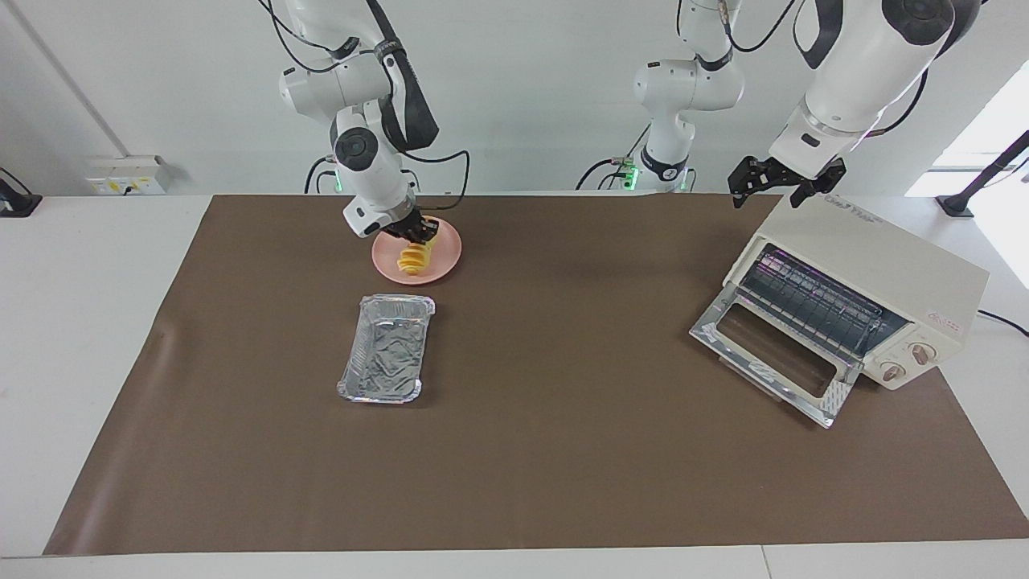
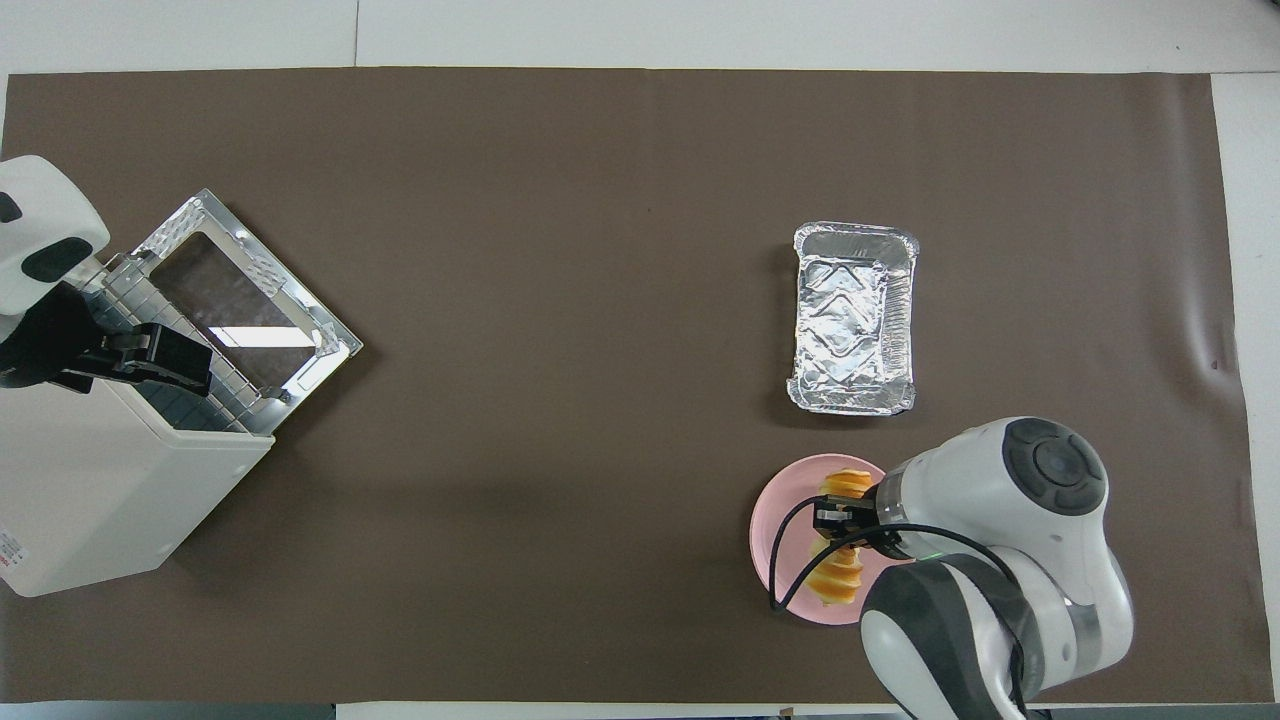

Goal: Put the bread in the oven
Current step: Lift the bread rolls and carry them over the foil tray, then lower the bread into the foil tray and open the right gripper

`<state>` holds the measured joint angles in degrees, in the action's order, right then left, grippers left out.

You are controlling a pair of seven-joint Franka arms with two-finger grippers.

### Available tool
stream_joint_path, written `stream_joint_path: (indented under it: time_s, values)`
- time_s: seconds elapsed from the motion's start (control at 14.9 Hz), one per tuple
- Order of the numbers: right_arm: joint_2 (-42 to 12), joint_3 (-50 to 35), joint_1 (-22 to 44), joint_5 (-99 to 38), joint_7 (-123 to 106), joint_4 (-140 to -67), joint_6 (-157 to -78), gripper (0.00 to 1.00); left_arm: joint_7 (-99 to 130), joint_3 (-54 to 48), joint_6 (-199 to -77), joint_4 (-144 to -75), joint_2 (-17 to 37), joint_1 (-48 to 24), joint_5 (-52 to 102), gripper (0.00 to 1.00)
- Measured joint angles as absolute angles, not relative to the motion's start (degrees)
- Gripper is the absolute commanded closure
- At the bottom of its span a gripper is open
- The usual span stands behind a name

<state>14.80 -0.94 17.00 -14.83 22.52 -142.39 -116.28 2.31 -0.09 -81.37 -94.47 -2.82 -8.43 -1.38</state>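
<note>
My right gripper [image 1: 418,234] is down on the round pink plate [image 1: 446,259], fingers clamped on the ridged yellow-orange bread loaf [image 1: 413,260] lying there, at twelve o'clock from the crinkled silver foil tray [image 1: 387,347] in the facing view. My left gripper [image 1: 778,183] hovers with fingers apart over the top of the boxy cream-white toaster oven [image 1: 872,265], whose lettering I cannot read. Its glass door [image 1: 773,355] hangs open; both views show the wire rack, only the facing view two round knobs [image 1: 907,363].
</note>
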Motion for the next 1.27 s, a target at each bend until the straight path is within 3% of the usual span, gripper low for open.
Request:
stream_joint_path:
  time_s: [0.27,0.6,0.87,1.27]
  values:
    - [13.85,-0.72,10.23,-10.8,17.24,-129.61,-110.99,1.0,2.31,-0.09,-81.37,-94.47,-2.82,-8.43,-1.38,0.0]
    - [0.96,-1.13,10.32,-10.05,12.92,-115.22,-114.84,1.0,2.31,-0.09,-81.37,-94.47,-2.82,-8.43,-1.38,0.0]
    - [-7.91,-1.04,10.17,-10.03,2.22,-112.25,-121.69,1.0,2.31,-0.09,-81.37,-94.47,-2.82,-8.43,-1.38,0.0]
    - [-14.54,-1.27,10.53,-10.02,0.36,-112.25,-127.46,1.0,2.31,-0.09,-81.37,-94.47,-2.82,-8.43,-1.38,0.0]
